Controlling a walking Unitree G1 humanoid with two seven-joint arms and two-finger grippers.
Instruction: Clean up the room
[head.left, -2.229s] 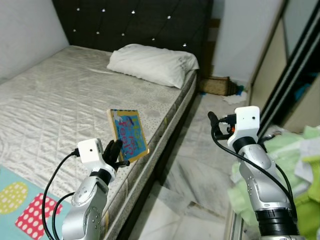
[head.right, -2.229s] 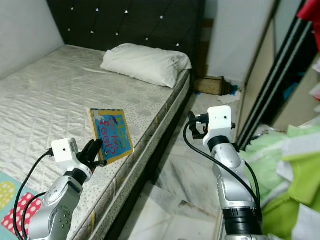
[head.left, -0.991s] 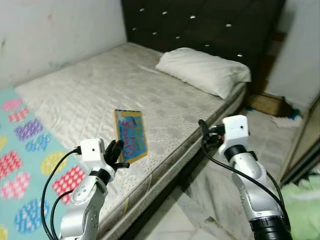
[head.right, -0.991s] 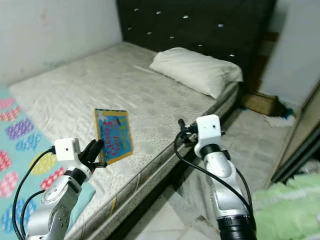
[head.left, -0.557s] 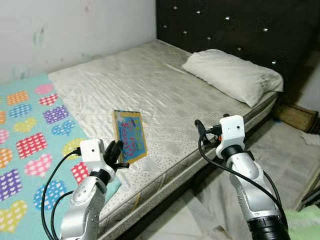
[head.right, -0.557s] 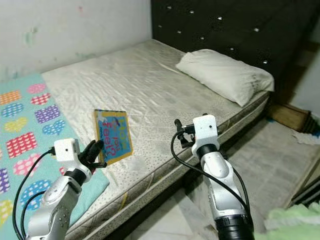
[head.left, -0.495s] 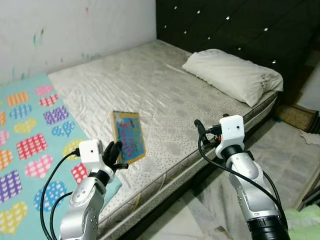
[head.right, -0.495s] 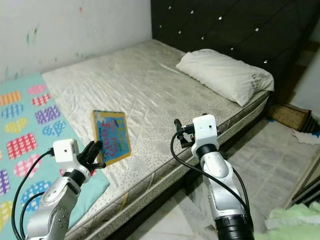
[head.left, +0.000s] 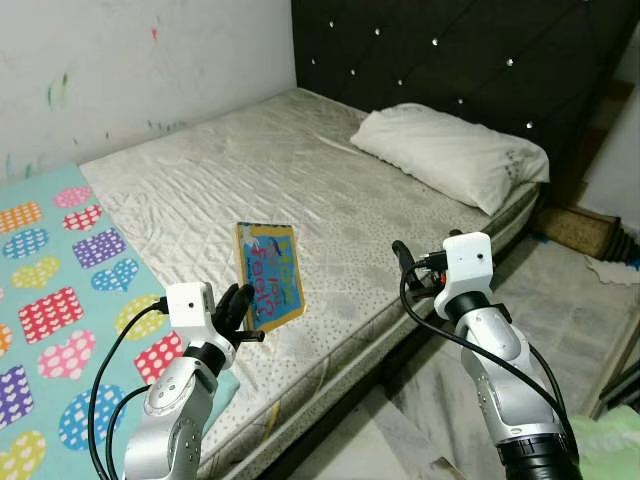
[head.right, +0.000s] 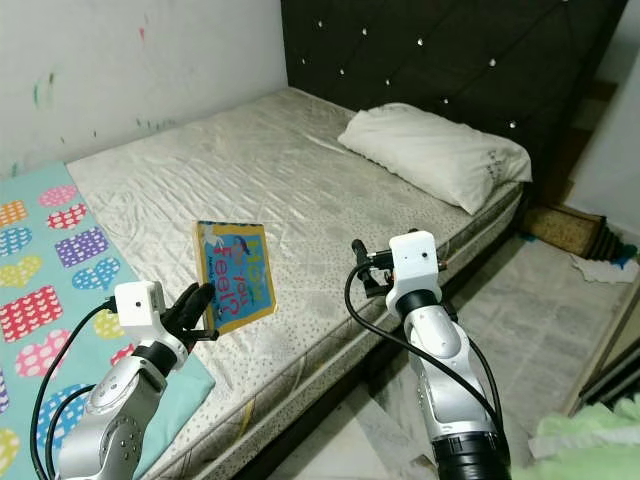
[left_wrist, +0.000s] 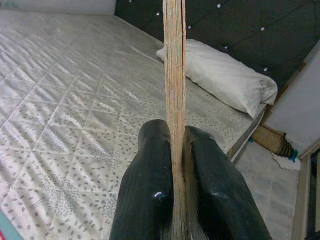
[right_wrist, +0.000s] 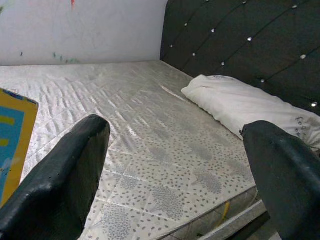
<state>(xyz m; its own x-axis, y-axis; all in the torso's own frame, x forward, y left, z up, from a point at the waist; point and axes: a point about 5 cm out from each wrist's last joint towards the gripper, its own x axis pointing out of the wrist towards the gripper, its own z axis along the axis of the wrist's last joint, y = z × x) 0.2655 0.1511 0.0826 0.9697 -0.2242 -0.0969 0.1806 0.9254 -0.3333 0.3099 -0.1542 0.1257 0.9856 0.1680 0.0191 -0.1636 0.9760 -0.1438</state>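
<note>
— Book (head.left: 270, 275): where is it, and how will it handle?

— Held upright in the air over the near edge of the bed (head.left: 300, 190), its blue and yellow cover turned toward the head camera. It looks like a thin, stiff board book, light and rigid, so a pinch at an edge should do, though it may pivot.

— Which claw has it?

— Left claw (head.left: 238, 305), fingers (left_wrist: 150, 200) clamped on the book's lower edge from both sides. Right claw (head.right: 361, 265) hangs beside the mattress edge, fingers spread wide apart, holding nothing. The pillow (head.left: 450, 155) lies well beyond, by the headboard.
</note>
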